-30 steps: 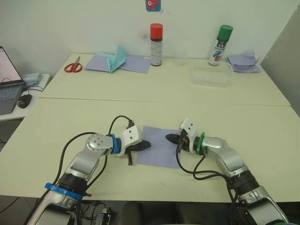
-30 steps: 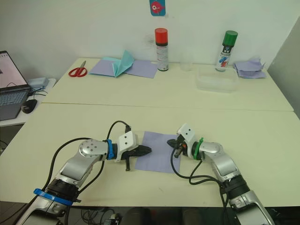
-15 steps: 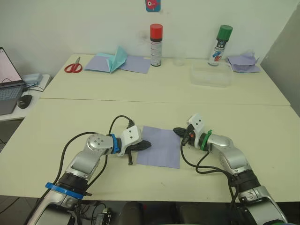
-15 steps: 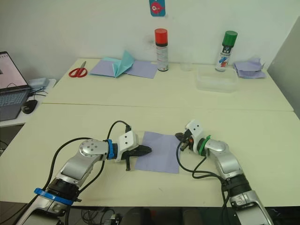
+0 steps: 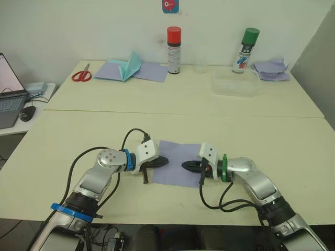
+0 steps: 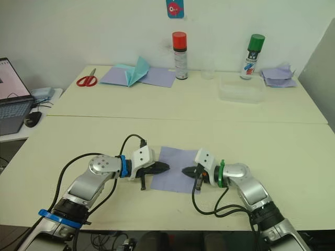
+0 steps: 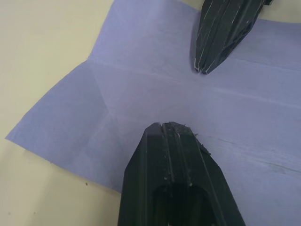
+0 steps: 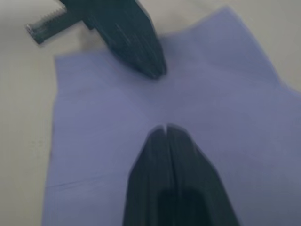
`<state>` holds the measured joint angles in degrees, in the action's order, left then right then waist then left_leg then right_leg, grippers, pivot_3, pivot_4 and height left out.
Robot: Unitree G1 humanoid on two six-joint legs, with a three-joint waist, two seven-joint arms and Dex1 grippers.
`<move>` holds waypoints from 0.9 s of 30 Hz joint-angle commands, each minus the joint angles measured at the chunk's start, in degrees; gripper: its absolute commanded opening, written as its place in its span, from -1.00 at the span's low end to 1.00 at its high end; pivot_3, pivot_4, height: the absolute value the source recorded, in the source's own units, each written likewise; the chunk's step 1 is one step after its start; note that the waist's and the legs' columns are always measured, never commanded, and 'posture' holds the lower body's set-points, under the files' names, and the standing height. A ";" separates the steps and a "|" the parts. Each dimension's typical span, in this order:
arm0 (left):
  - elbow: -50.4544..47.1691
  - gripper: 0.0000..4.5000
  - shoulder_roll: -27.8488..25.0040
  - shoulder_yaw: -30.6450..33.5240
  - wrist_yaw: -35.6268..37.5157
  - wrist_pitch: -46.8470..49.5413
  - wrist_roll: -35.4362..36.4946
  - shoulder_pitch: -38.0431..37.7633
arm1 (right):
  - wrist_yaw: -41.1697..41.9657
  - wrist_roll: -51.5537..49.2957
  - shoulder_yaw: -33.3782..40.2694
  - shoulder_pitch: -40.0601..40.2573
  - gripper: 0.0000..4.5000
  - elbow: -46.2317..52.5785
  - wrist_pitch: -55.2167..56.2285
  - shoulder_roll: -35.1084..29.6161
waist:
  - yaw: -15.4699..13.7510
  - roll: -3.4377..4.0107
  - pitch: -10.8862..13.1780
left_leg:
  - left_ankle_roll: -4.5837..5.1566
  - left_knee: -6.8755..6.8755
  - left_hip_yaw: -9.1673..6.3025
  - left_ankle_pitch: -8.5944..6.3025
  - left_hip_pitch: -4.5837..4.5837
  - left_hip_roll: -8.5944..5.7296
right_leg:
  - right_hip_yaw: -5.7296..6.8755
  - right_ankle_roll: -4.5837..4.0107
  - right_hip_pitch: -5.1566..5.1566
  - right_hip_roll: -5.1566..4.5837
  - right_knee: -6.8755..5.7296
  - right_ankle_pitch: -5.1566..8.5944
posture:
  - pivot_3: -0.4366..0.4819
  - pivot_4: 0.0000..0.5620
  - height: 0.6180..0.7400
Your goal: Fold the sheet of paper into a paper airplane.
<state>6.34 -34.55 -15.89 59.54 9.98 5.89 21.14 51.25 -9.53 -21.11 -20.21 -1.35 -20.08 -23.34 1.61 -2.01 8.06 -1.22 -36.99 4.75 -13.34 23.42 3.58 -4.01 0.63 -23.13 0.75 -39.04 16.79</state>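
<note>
The sheet of paper (image 5: 174,157) lies flat on the near table, pale lavender with lengthwise creases (image 7: 141,89). My left gripper (image 5: 165,161) is shut with its tip resting on the sheet's left part. My right gripper (image 5: 185,165) is shut too, and its tip is over the sheet's middle, pointing at the left one. A short gap of paper separates the two tips. The left wrist view has its own shut tip (image 7: 162,126) low and the right gripper's tip (image 7: 202,70) opposite. In the right wrist view the shut fingertips (image 8: 162,128) face the left gripper (image 8: 153,70). Neither holds anything.
On the far table stand a red-capped spray can (image 5: 174,49), a green-capped can (image 5: 246,49) and a clear plastic box (image 5: 235,83). Scissors (image 5: 81,75), lavender sheets with a teal shape (image 5: 131,68) and a crumpled paper heap (image 5: 272,69) lie there. A laptop (image 5: 8,99) sits at left.
My right gripper, which had drawn back past the sheet's right edge half a second ago, has moved left onto the sheet toward the left gripper. The left gripper and the sheet have stayed put.
</note>
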 commanded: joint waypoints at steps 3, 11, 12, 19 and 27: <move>-1.58 -1.00 0.93 0.90 0.47 6.46 2.06 0.68 | -0.31 1.79 -0.36 -0.33 -0.99 -1.98 -1.01 -0.16 | -0.01 -0.01 0.00 | 0.00 -0.01 -0.01 0.00 0.00 0.00 | 0.02 0.00 0.02 0.01 0.00 0.00 | -0.05 -0.47 1.00; -4.56 -1.00 5.21 1.95 -1.25 13.09 6.44 4.15 | -0.30 2.02 -0.73 0.91 -0.99 -0.87 -1.07 -0.62 | 0.05 -0.05 0.03 | 0.00 -0.01 -0.01 0.00 0.03 0.00 | 0.02 0.01 -0.01 0.05 0.00 0.00 | -0.05 -0.47 1.00; -2.57 -1.00 5.12 0.95 -2.24 11.47 4.29 4.21 | -0.26 1.94 -0.65 0.98 -0.99 -0.66 -1.19 -0.75 | 0.05 -0.05 0.03 | 0.00 -0.01 -0.01 0.00 0.02 0.00 | 0.01 0.01 -0.01 0.05 0.00 0.00 | -0.05 -0.47 1.00; 7.08 -1.00 5.10 0.27 -8.31 6.12 -2.85 5.27 | -0.36 2.18 -0.60 1.31 -0.99 0.06 -1.52 -1.38 | -0.07 -0.09 0.03 | 0.00 0.00 -0.03 0.00 0.04 -0.01 | 0.00 -0.08 -0.01 0.04 0.03 -0.05 | -0.05 -0.47 1.00; 14.49 -1.00 5.98 4.14 -17.03 1.57 -4.86 8.31 | -0.60 2.38 -0.85 1.17 -0.99 -0.19 -1.52 -1.27 | -0.01 -0.09 0.03 | 0.00 -0.01 0.00 0.00 0.01 0.00 | 0.02 0.00 0.00 0.04 0.00 -0.02 | -0.05 -0.47 1.00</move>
<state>18.70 -28.76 -12.89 44.44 11.63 2.41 29.87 50.77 -8.95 -21.41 -19.84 -0.24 -20.43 -23.74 1.60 -2.10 8.09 -1.22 -36.99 4.75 -13.34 23.43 3.58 -3.99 0.61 -23.13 0.79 -39.04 16.76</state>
